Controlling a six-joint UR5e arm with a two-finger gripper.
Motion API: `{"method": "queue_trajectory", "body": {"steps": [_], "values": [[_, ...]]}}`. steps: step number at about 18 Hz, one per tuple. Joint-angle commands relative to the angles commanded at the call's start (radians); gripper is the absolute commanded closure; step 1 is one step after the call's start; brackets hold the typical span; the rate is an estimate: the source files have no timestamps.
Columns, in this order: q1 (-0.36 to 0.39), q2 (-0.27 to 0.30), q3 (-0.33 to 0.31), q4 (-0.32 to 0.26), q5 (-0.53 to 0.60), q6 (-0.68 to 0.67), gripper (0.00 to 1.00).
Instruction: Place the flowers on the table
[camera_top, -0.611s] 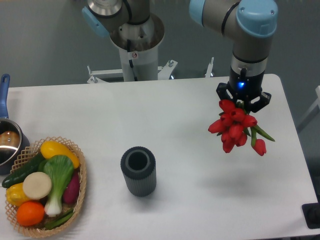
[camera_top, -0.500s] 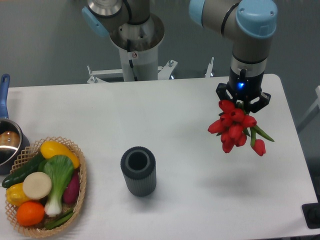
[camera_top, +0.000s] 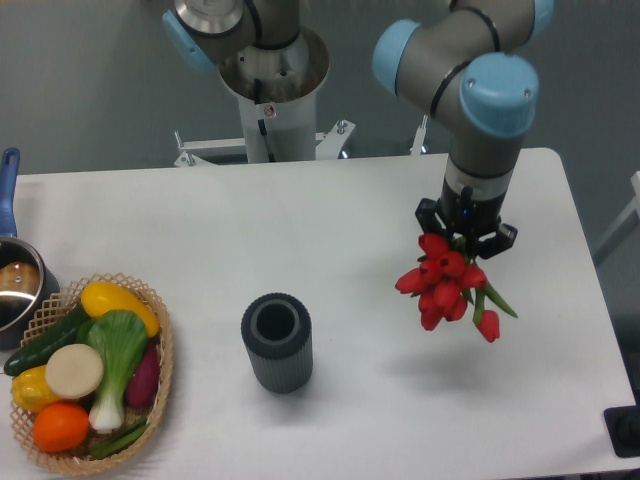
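The flowers (camera_top: 440, 283), a bunch of red tulips with green leaves, hang from my gripper (camera_top: 465, 228) above the right part of the white table (camera_top: 330, 230). The buds point down and toward the camera, and a faint shadow lies on the table below them. The gripper is shut on the stems, which are hidden between the jaws. The flowers do not touch the table.
A dark grey ribbed cylinder vase (camera_top: 277, 342) stands left of the flowers. A wicker basket (camera_top: 160, 375) with vegetables and fruit sits at the front left. A pot with a blue handle (camera_top: 12, 275) is at the left edge. The robot base (camera_top: 270, 90) stands behind the table.
The arm has moved left and toward the camera, carrying the flowers lower and nearer the table's front right area.
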Motion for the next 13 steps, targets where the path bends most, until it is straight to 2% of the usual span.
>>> {"method": "queue_trajectory", "body": {"steps": [1,2,3,4,8,13], "values": [[-0.002,-0.002,-0.003,0.000,-0.006,0.003,0.55],[-0.002,-0.002,-0.005,0.003,-0.009,0.003,0.49],[-0.002,-0.002,-0.006,0.015,-0.015,0.002,0.32],[-0.002,-0.002,-0.012,0.035,-0.015,-0.002,0.00],[0.000,0.006,-0.055,0.139,-0.008,-0.003,0.00],[0.012,0.012,-0.061,0.155,-0.012,0.005,0.00]]}}
